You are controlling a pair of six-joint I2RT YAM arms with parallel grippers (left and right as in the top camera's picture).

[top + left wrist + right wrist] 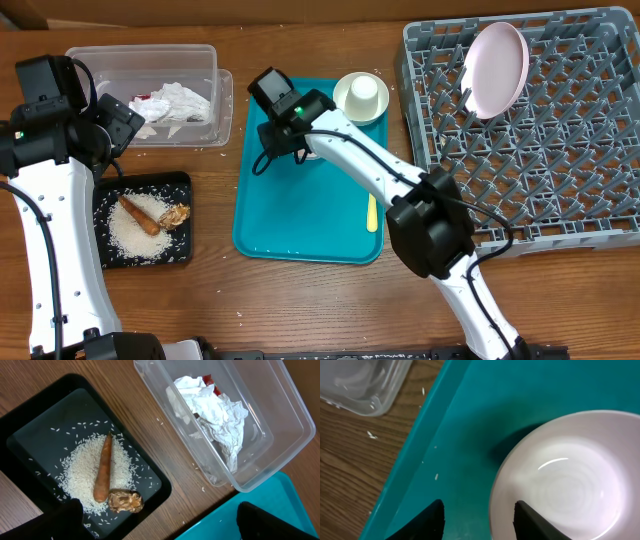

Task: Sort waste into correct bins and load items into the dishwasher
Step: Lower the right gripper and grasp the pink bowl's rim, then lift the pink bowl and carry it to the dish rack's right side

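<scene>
One rack (560,190) fills the right side of the table (300,30), with one pink plate (497,68) standing on edge among its far pegs. One teal tray (300,215) lies in the middle and carries two bowls, one cup and one spoon. The white bowl (345,100) sits at its far right corner with the cup (362,92) upside down inside it, and the spoon (372,212) lies by its right rim. The pink bowl (565,480) has its near rim between the spread fingers (427,520) of the right gripper (477,507). Of the two bins, the tub (205,60) holds one napkin (215,415) and one wrapper (209,380). The black tray (30,420) holds one stick (103,472), one chunk (126,501) and a heap of rice (82,470). The left gripper (160,510) hangs wide open and empty.
</scene>
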